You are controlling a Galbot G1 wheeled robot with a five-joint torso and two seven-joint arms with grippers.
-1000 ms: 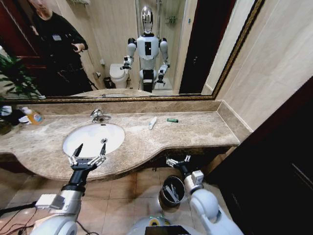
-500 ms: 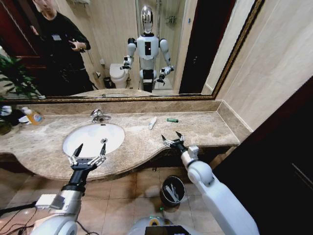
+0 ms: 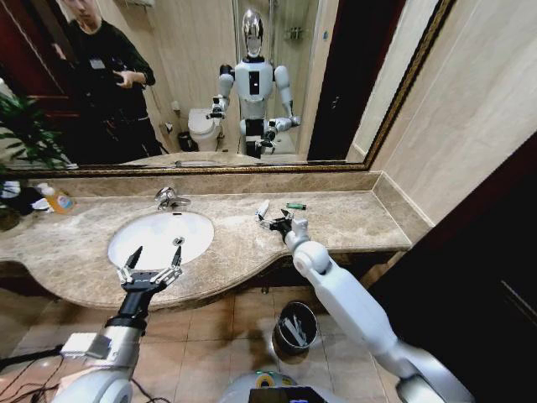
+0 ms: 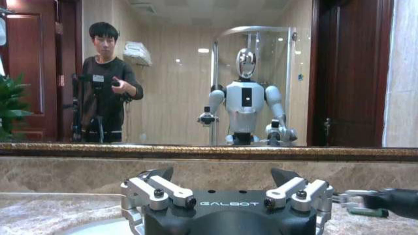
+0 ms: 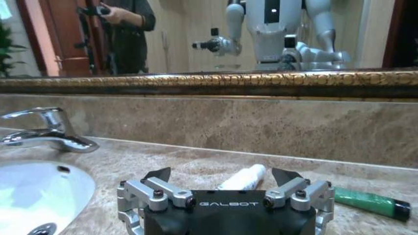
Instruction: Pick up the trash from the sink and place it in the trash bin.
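Trash: a white tube [image 3: 263, 209] and a green piece [image 3: 295, 206] lie on the marble counter [image 3: 352, 222], at about 2 o'clock from the sink [image 3: 159, 237] and well apart from it. The tube lies slantwise, the green piece just beside it toward 3 o'clock, the two not touching. In the right wrist view the tube [image 5: 243, 177] sits between the two fingers and a little beyond them, with the green piece [image 5: 367, 202] off to one side past one fingertip [image 5: 285, 175].

Right gripper [image 3: 273, 222]: arm stretched out over the counter, claw spread wide, hovering just short of the tube at its 5 o'clock. Nothing held. From the left wrist view the right gripper [image 4: 365, 198] shows far off over the counter with the green piece [image 4: 367, 212] under it.

Left gripper [image 3: 151, 267]: parked at the counter's front edge, at 6 o'clock of the sink, fingers wide and holding nothing.

Sink: white oval basin, chrome faucet [image 3: 170, 198] at its 12 o'clock. Basin rim [image 5: 39, 196] and faucet [image 5: 46, 134] also show in the right wrist view.

Bin [image 3: 294, 328]: on the tiled floor below the counter edge, at 6 o'clock from the right gripper, dark and round, with pale slim pieces showing inside.
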